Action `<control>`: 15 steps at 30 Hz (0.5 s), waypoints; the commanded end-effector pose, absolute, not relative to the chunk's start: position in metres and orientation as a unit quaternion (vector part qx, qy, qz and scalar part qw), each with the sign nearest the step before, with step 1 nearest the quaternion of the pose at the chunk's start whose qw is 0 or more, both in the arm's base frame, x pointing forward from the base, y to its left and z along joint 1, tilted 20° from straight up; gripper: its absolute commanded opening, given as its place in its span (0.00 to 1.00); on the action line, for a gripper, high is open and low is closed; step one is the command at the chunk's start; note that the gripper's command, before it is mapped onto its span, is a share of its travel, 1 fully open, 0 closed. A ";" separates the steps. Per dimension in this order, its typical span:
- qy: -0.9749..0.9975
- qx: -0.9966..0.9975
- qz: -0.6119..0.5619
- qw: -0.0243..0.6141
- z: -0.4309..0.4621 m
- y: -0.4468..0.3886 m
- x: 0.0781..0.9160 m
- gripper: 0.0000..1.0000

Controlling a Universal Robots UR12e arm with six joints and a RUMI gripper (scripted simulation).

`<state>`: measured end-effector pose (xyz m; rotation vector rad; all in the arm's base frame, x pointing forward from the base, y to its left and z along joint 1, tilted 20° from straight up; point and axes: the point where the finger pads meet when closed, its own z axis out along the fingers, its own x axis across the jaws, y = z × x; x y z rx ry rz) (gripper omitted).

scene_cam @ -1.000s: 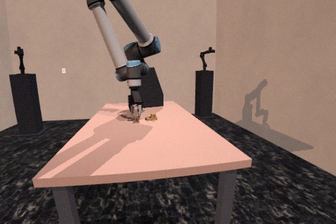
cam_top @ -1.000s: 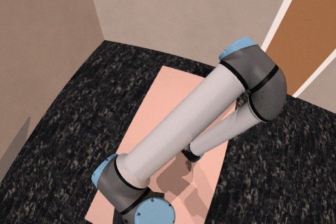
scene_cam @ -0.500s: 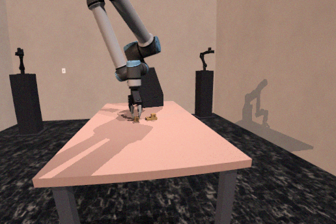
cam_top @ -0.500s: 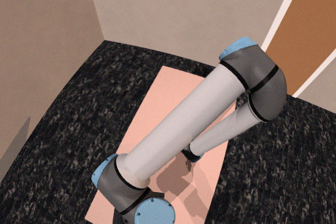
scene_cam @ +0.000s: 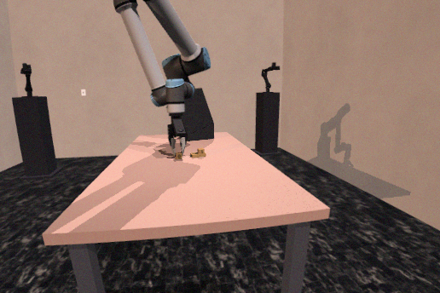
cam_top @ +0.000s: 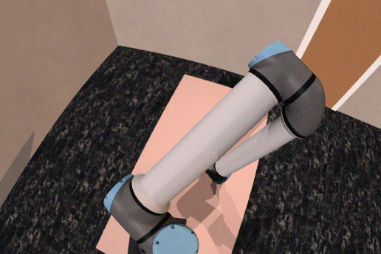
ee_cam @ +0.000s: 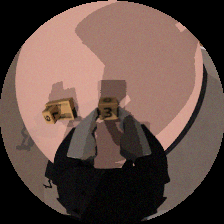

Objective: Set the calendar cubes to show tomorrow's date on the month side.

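Observation:
A wooden cube (scene_cam: 178, 157) (ee_cam: 108, 111) is between the two fingertips of my gripper (scene_cam: 178, 153) (ee_cam: 108, 108). The gripper is shut on it, low at the table top; I cannot tell whether the cube touches the table. In the wrist view one face reads 3, and a narrow face above it shows part of a round digit. The wooden tray (scene_cam: 193, 156) (ee_cam: 71, 106) stands to the left in the wrist view. The other cube (scene_cam: 200, 151) (ee_cam: 51, 114) is at its left end, with dark digits too small to read surely. The month's name is not readable. In the top view the arm hides cubes and tray.
The pink table (cam_top: 172, 122) (scene_cam: 241, 192) carries the arm's shadows. A black block (scene_cam: 200, 115) stands at the table's far end in the exterior view. Two black pedestals (scene_cam: 34, 136) (scene_cam: 267, 123) with small devices stand beyond the table, left and right.

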<state>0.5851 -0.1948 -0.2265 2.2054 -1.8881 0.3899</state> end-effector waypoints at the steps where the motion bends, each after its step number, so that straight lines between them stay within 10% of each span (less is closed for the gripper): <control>1: -0.641 0.749 0.133 0.106 -0.226 -0.195 0.585 0.21; 15: -0.641 0.749 0.133 0.106 -0.226 -0.195 0.585 0.28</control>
